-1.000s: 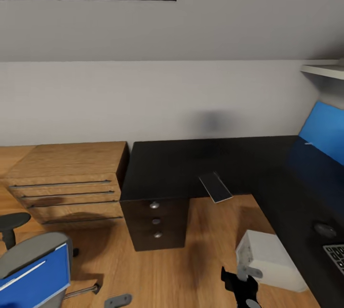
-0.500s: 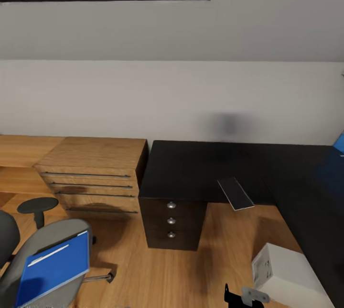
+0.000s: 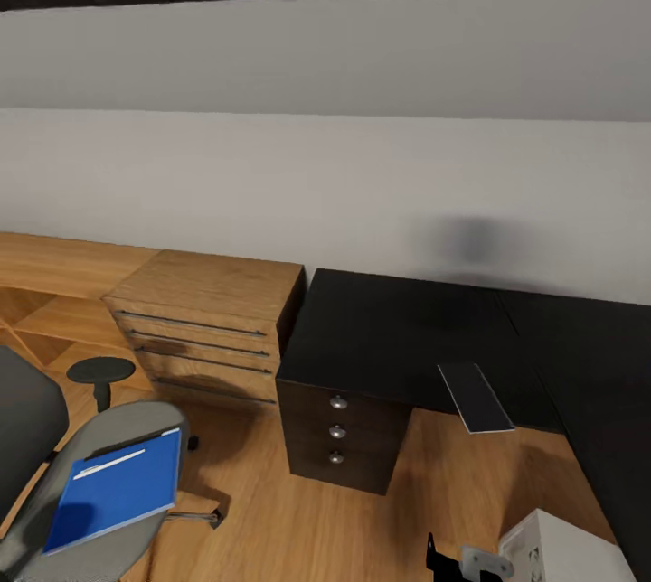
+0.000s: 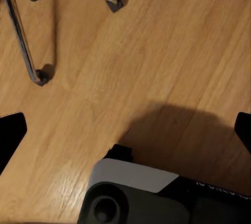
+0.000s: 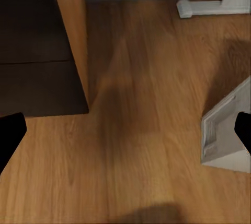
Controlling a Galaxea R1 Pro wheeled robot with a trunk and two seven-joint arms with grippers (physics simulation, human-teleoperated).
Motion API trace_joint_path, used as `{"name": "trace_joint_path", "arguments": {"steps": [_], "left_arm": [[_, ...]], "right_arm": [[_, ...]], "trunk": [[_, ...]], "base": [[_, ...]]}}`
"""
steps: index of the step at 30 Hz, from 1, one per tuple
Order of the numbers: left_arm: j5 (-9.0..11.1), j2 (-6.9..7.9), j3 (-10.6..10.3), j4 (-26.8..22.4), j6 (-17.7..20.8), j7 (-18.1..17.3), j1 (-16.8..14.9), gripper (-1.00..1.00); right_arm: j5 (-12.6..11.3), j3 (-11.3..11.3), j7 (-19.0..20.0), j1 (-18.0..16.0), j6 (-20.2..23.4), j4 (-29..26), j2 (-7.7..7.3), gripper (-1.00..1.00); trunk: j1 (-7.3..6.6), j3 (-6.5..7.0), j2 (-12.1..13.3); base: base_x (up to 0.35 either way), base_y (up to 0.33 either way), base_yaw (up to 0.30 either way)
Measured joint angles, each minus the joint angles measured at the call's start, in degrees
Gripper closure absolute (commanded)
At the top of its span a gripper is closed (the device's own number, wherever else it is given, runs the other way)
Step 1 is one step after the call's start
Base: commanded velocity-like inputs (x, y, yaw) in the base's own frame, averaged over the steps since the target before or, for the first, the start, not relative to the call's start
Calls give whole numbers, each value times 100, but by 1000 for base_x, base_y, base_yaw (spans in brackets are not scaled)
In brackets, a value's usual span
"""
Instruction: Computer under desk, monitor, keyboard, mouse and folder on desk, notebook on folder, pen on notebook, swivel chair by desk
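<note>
Folder (image 3: pixel 116 489) lay flat on the swivel chair (image 3: pixel 86 483) seat, well left of the black desk (image 3: pixel 425 338), where the notebook (image 3: pixel 476 397) overhung the front edge. Both grippers' fingers sat wide apart, holding nothing, above bare wood floor (image 4: pixel 157 62)

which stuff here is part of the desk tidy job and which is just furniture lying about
Job things: folder on the swivel chair, notebook overhanging the desk edge, computer on the floor.

Just there: wood dresser, low wood shelf unit.
</note>
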Motion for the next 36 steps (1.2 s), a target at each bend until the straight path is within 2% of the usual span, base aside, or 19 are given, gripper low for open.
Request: {"name": "trace_joint_path", "arguments": {"steps": [6, 13, 29, 34, 36], "left_arm": [[-1, -6, -1, 11, -27, 3, 0, -100], [-4, -11, -8, 14, -242, 4, 0, -100], [-18, -8, -8, 179, -287, -14, 0, -100], [-19, 36, -4, 181, -477, -13, 2, -100], [-22, 107, 4, 162, -642, -8, 4, -100]], "right_arm": [[4, 6, 1, 0, -74, 46, 2, -100], [5, 16, 1, 0, -93, 61, 10, -100], [9, 23, 1, 2, -86, 66, 20, -100], [6, 24, 1, 2, -87, 62, 12, -100], [5, 24, 1, 2, -86, 62, 11, -100]], "trunk": [[1, 0, 0], [1, 0, 0], [1, 0, 0], [1, 0, 0], [1, 0, 0]], "base": [[29, -114, 286], [1, -5, 287], [0, 0, 287], [0, 0, 287], [0, 0, 287]]}}
